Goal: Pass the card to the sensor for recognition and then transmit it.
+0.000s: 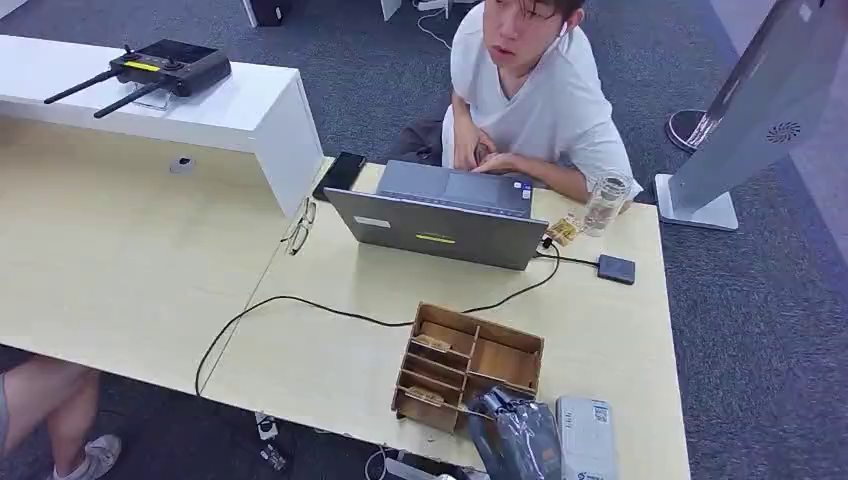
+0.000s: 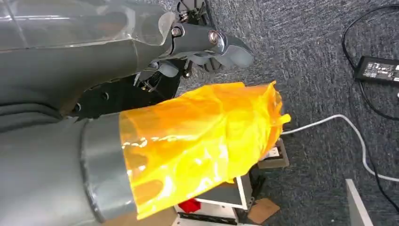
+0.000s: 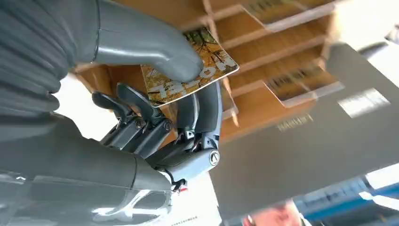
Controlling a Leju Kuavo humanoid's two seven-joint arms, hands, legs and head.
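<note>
My right hand (image 3: 155,117) pinches a card (image 3: 188,70) with a yellow autumn-leaf print between its thumb and fingers, just in front of the wooden organiser (image 3: 282,52). In the head view this hand (image 1: 515,432) sits low at the table's near edge, beside the wooden organiser (image 1: 470,365), whose slots hold more cards. A pale grey box with a label (image 1: 586,440) lies right next to the hand. My left hand (image 2: 197,94) hangs over the carpet with nothing in it; its thumb is wrapped in orange film.
An open laptop (image 1: 440,225) stands mid-table with a person (image 1: 530,90) seated behind it. A black cable (image 1: 300,305) crosses the table. Glasses (image 1: 298,228), a phone (image 1: 340,172), a bottle (image 1: 605,203) and a dark hub (image 1: 616,268) lie around. A remote controller (image 1: 165,68) rests on the white shelf.
</note>
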